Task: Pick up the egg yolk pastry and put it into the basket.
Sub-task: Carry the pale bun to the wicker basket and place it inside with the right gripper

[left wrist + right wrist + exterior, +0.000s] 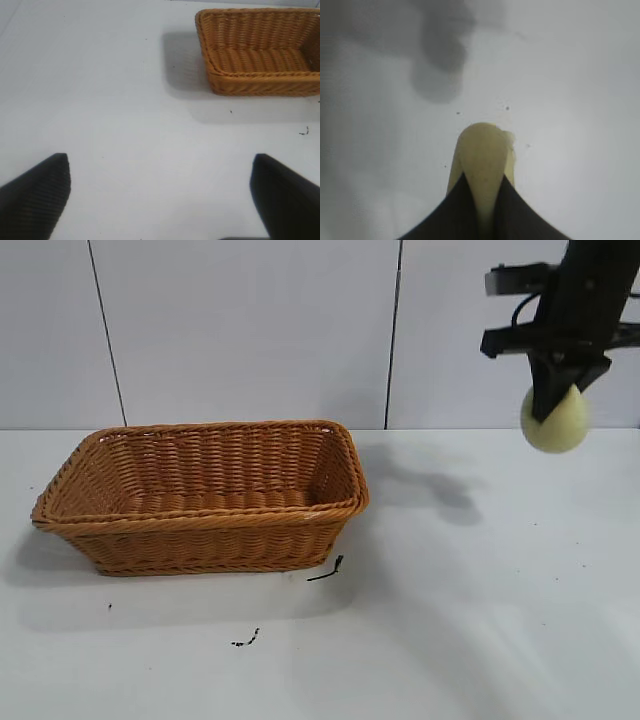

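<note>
Right pincer hangs high over the right side of the counter, pointing steeply down, its dark fingers pinched hard on the egg yolk pastry. That pastry is clear of the counter, with its shadow lying on the surface well below and to the left of it. From the right wrist view the two fingers meet almost tip to tip and the soft lump bulges out past them, squeezed into a tall wedge.

What matters for the coming move, as I judge it, is that the basket lies well apart from the held pastry, off to the left across the counter and lower down. Its long axis runs left to right across the exterior view, so the near end wall is the first thing the pastry would meet; the carry needs to keep above the braided rim. The right arm is the one nearer and already loaded. Left pincer is parked wide open, high over bare counter, with the basket some way off ahead of it.

The pastry is pale yellowish-green, matte and doughy, and it clearly gives under pressure. The basket is stiff orange-brown wicker, rectangular with flared sides, and nothing lies inside it. A couple of small dark scraps sit on the counter just before it.
</note>
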`<action>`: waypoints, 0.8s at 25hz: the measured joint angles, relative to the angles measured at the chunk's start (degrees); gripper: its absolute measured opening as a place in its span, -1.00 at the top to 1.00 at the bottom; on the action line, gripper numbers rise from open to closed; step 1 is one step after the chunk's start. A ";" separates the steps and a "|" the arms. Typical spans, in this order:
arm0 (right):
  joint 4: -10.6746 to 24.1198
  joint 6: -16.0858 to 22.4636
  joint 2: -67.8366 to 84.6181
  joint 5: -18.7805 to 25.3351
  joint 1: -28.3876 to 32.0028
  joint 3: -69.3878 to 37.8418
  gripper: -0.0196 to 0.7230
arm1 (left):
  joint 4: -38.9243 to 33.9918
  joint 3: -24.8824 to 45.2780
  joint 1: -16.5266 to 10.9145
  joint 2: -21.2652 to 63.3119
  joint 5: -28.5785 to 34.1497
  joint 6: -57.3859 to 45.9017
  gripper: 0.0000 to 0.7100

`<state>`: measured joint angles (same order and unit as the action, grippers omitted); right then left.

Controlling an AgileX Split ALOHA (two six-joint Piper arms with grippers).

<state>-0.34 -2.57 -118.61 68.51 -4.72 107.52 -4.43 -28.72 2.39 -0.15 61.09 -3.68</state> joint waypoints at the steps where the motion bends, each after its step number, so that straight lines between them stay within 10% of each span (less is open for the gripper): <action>1: -0.06 0.32 0.00 0.25 0.00 2.22 0.98 | 0.00 0.00 0.00 0.00 0.00 0.00 -0.96; 10: -6.36 2.57 -2.05 0.96 -3.21 15.76 0.98 | 0.00 0.00 0.00 0.00 0.00 0.00 -0.96; 20: -6.99 2.57 -12.95 0.44 -21.29 27.81 0.98 | 0.00 0.00 0.00 0.00 0.00 0.00 -0.96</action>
<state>-7.33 0.00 -131.56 68.95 -26.01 135.33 -4.43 -28.72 2.39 -0.15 61.09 -3.68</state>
